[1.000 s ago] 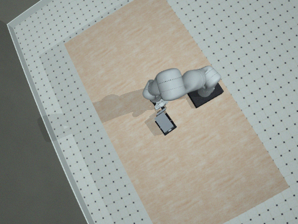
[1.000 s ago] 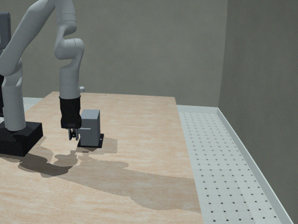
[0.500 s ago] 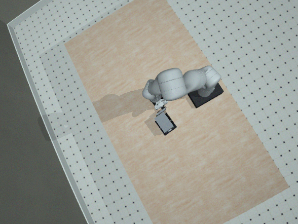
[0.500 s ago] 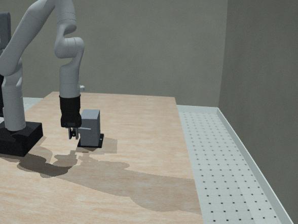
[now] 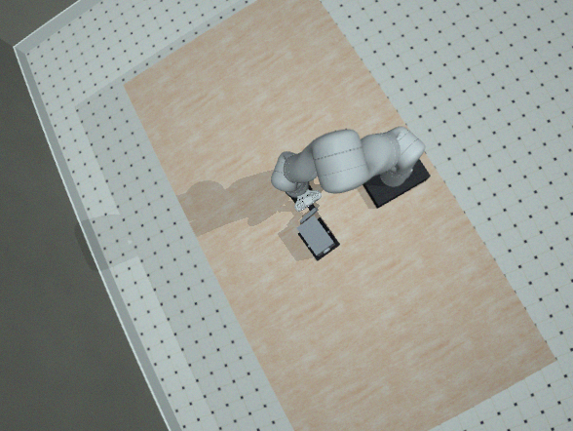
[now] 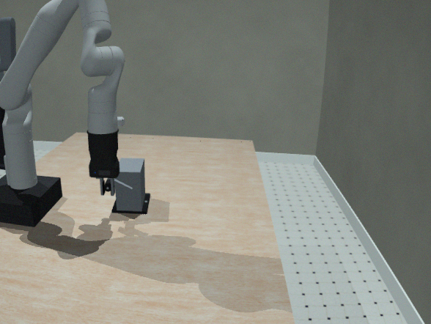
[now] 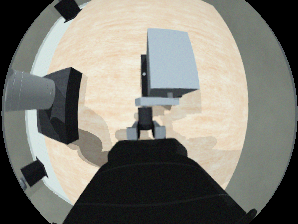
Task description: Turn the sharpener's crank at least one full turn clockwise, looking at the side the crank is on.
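Note:
The sharpener [image 6: 131, 184] is a grey box on a black base plate, standing on the wooden table; it also shows in the top view [image 5: 318, 237] and the wrist view [image 7: 170, 62]. Its thin light crank arm [image 6: 122, 184] runs from the box's front face up-left to a handle. My gripper [image 6: 107, 188] points straight down beside that face and is shut on the crank handle [image 7: 145, 123]. In the top view my gripper [image 5: 308, 200] sits just beyond the box's far end.
The arm's black base [image 6: 27, 199] stands on the table to the left of the sharpener, and also shows in the top view [image 5: 397, 182]. A tiled floor with a low rim [image 6: 366, 238] surrounds the table.

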Motion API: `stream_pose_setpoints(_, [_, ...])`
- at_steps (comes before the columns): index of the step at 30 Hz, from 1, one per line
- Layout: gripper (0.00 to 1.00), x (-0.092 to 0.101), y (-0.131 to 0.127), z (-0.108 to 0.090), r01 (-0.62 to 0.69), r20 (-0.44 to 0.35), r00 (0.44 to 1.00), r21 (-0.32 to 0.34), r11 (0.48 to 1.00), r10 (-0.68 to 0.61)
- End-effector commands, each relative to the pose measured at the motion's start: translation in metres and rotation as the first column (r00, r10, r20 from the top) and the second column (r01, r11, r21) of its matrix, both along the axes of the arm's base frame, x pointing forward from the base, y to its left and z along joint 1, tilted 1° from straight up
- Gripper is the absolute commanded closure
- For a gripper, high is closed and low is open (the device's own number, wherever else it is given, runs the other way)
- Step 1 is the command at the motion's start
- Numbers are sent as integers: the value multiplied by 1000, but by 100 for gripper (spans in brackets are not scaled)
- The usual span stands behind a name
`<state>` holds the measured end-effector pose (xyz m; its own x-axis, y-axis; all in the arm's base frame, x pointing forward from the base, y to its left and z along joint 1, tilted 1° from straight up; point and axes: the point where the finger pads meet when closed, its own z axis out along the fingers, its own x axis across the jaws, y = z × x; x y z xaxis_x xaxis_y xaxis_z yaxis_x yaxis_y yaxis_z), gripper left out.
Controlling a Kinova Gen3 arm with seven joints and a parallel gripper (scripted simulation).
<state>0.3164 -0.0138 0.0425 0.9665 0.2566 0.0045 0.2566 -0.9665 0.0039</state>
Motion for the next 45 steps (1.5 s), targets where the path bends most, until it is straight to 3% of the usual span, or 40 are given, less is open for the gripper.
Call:
stream_pose_setpoints(1, [100,3,1,6,-5,5,1000,-1,1000,5])
stream_pose_setpoints(12, [100,21,6,23,-5,5,1000,-1,1000,5])
stream_pose_setpoints(26, [100,41,11,29,-5,5,1000,-1,1000,5])
stream_pose_setpoints(45, [100,44,12,29,-5,5,1000,-1,1000,5])
